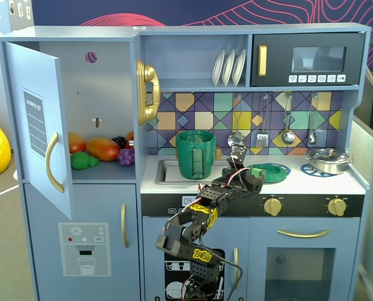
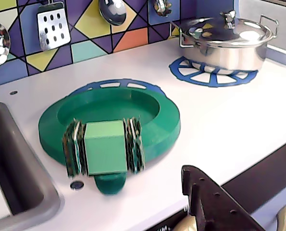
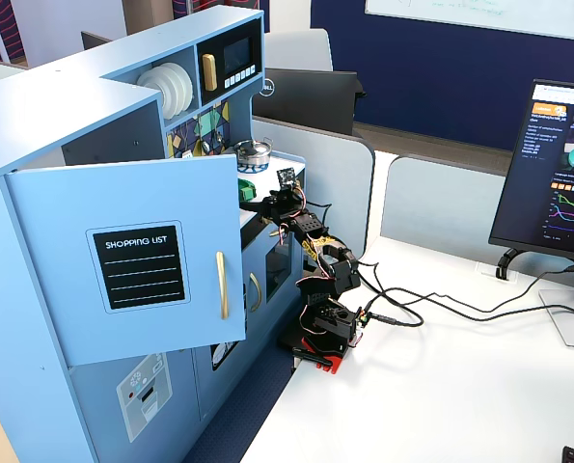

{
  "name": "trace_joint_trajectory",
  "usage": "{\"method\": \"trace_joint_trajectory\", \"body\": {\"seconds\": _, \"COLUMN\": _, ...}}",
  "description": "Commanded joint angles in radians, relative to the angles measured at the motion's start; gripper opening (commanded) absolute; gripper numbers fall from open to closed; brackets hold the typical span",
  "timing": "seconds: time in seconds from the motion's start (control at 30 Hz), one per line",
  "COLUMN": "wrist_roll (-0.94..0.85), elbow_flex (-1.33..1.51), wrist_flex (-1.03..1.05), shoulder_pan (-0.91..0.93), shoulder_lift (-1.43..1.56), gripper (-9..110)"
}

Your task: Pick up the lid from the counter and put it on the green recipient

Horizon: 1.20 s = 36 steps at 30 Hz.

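The green lid lies flat on the white counter, over a blue burner print. On its near rim stands a light-green block with ribbed sides, and a small tab sticks out below it. In a fixed view the lid lies right of the tall dark-green pot, which stands in the sink basin. My gripper hovers at the counter's front edge, just short of the lid, open and holding nothing. Only one dark finger shows in the wrist view, to the right of the block.
A steel pan with its own lid sits on the far right burner print. The grey sink basin is left of the lid. Utensils hang on the tiled back wall. The fridge door stands open at the left.
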Motion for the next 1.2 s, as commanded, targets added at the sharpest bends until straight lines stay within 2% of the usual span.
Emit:
{"method": "trace_joint_trajectory", "body": {"seconds": 0.0, "wrist_roll": 0.014, "elbow_flex": -0.120, "wrist_flex": -0.067, "shoulder_pan": 0.018, "shoulder_lift": -0.083, "gripper": 55}}
{"method": "trace_joint_trajectory", "body": {"seconds": 1.17, "wrist_roll": -0.018, "elbow_flex": -0.443, "wrist_flex": -0.166, "shoulder_pan": -0.044, "shoulder_lift": -0.548, "gripper": 48}}
